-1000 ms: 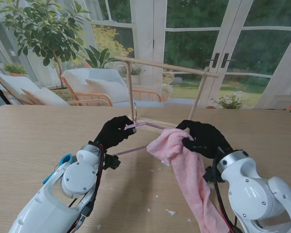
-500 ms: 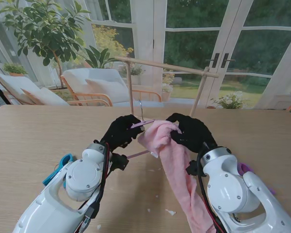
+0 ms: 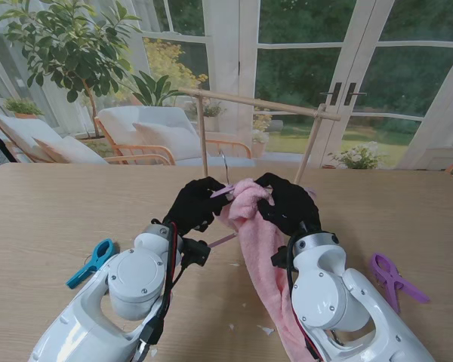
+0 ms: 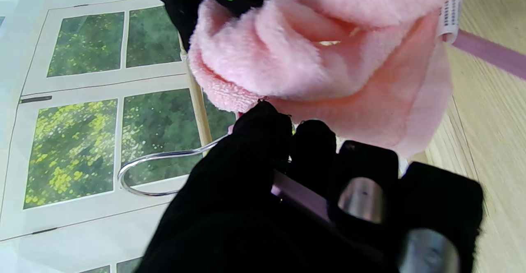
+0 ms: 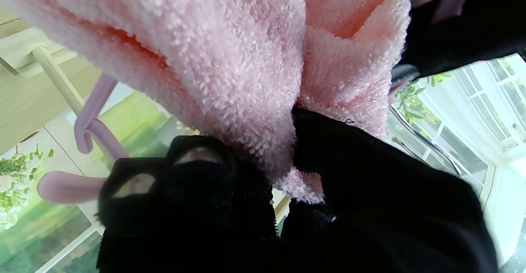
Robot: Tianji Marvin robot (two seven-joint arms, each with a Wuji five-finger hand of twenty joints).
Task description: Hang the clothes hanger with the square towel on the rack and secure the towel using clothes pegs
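My left hand (image 3: 195,204) is clamped on the pale purple plastic hanger (image 3: 220,192), keeping its metal hook (image 4: 164,158) upright toward the wooden rack (image 3: 260,103). My right hand (image 3: 287,202) pinches the fluffy pink square towel (image 3: 260,249) so it cannot slide off. 2 pegs, the teal peg (image 3: 92,261) and the purple peg (image 3: 395,277), lie on the table (image 3: 53,204).

Beyond the light wooden table (image 3: 53,219), white-framed glass doors (image 3: 340,83) give daylight and green garden, with a leafy potted tree (image 3: 68,45) and cushioned wicker armchairs (image 3: 143,136) on the left.
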